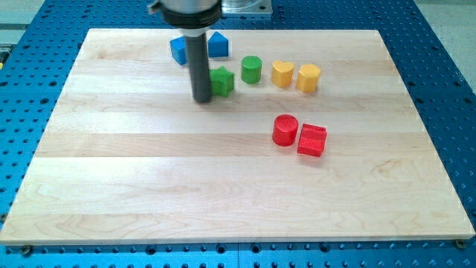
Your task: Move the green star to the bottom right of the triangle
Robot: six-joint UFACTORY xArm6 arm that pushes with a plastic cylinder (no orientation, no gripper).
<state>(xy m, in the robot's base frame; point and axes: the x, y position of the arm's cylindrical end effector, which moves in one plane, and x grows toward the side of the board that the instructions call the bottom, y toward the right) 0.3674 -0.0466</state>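
The green star [222,80] lies near the view's top centre of the wooden board [149,186]. My tip [202,99] stands right at the star's left side, touching or nearly touching it. The rod rises from there to the view's top. A blue block [179,49] sits to the left behind the rod, its shape partly hidden. Another blue block with a peaked top [217,44] sits just right of the rod, above the star. The peaked blue block is the triangle.
A green cylinder [251,69] stands right of the star. A yellow heart [282,74] and a yellow hexagon-like block [309,77] follow to the right. A red cylinder [285,129] and a red cube [312,140] sit lower right.
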